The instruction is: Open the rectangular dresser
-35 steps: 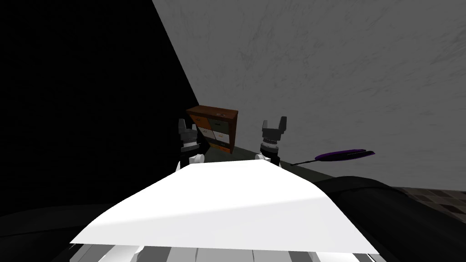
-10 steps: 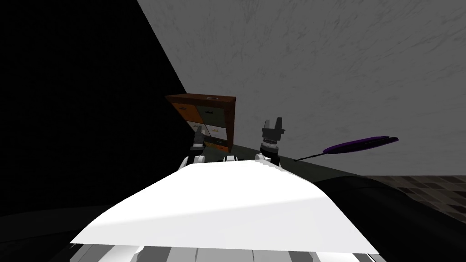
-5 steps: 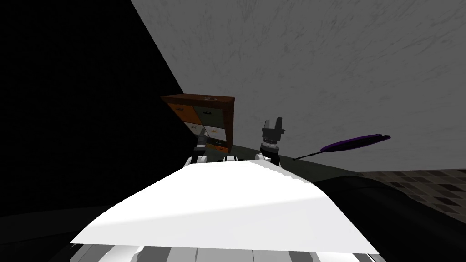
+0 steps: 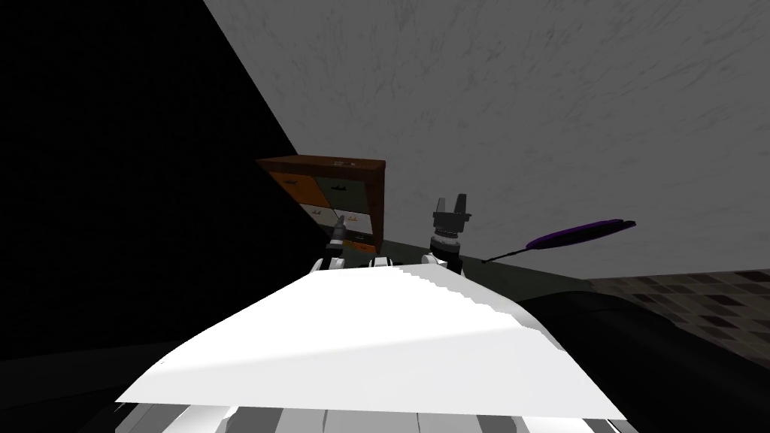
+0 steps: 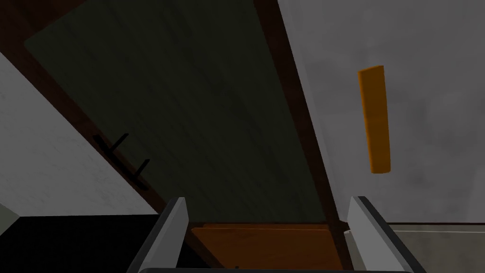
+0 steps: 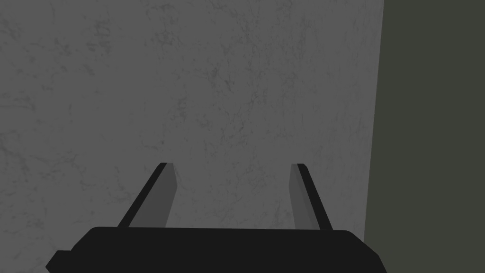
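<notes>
Now points left gripper [image 5: 270,204], blades apart, at dresser [image 4: 377,200]; has slanted bar handle [image 5: 121,159] of dark green drawer [image 5: 203,113] lying off beside one blade.

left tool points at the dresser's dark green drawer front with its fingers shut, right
Not quite. The left tool does point at the dresser's dark green drawer front, but its fingers are open, standing well apart with nothing between them, as the left wrist view shows.
</notes>
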